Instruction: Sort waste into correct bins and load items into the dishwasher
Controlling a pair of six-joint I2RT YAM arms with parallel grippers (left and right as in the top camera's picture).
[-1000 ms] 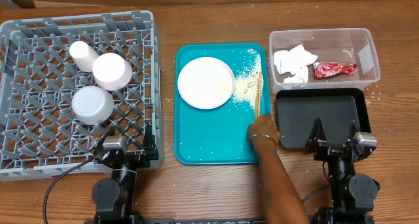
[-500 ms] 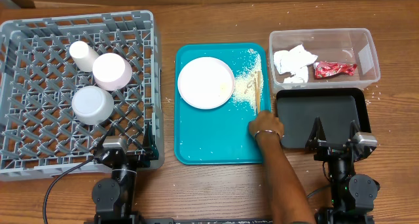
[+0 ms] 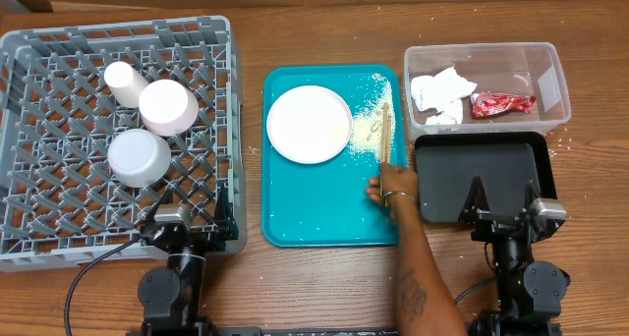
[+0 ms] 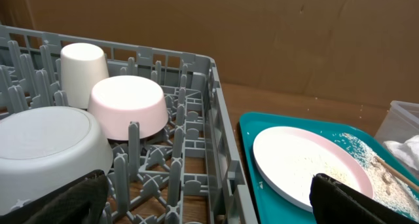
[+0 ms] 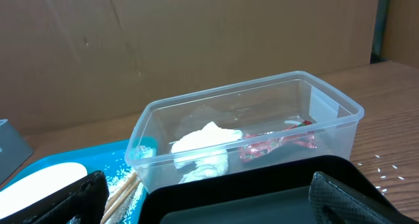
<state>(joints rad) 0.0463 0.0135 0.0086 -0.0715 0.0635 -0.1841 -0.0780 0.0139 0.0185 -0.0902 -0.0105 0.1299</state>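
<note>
Overhead, hand (image 3: pixel 387 187) moved up (toward chopsticks (image 3: pixel 388 128)), rest unchanged

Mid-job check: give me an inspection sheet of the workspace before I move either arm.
Surface: wooden table, stray grains near the clear tub.
Job's things: cup, pink bowl and pale bowl upside down in the rack; plate and rice on the teal tray; napkin and wrapper in the tub; black tray, nothing seen in it.
Clutter: chopsticks on the teal tray, a person's hand at their near end.
Grippers: left gripper open, right gripper open, holding nothing.
Cables: one cable loops beside the left arm's base.
Surroundings: cardboard wall behind.
</note>
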